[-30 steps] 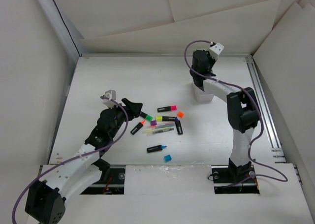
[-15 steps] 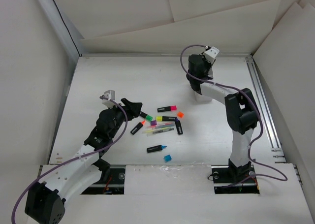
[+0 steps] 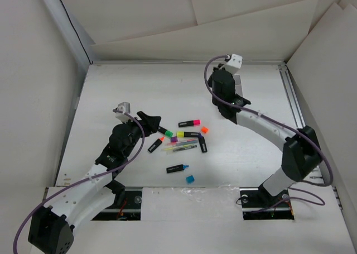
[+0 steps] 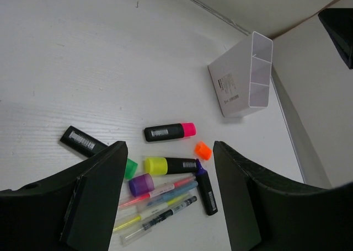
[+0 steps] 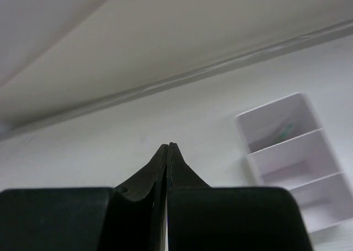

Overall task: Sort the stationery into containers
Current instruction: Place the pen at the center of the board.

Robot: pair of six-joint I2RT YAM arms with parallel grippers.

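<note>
The stationery lies loose mid-table. A pink-capped highlighter (image 4: 168,131), a yellow-capped one (image 4: 171,165), a green-capped one (image 4: 94,146), a purple-tipped marker (image 4: 206,187), thin pens (image 4: 160,198), a loose purple cap (image 4: 142,183) and an orange cap (image 4: 203,150) show. A blue-tipped marker (image 3: 177,168) and a blue cap (image 3: 190,179) lie nearer. My left gripper (image 4: 168,147) is open and empty above this pile (image 3: 149,120). The white divided box (image 4: 245,77) stands at the back; something greenish lies in one compartment (image 5: 284,131). My right gripper (image 5: 168,146) is shut and empty, left of the box (image 3: 222,85).
The right arm hides most of the box in the top view. White walls enclose the table, with a metal rail (image 3: 298,120) along the right side. The back wall seam (image 5: 165,83) runs close behind the right gripper.
The right arm has stretched out, its elbow swinging to the right, and its gripper has shifted left, away from above the box. The left arm has not moved.
</note>
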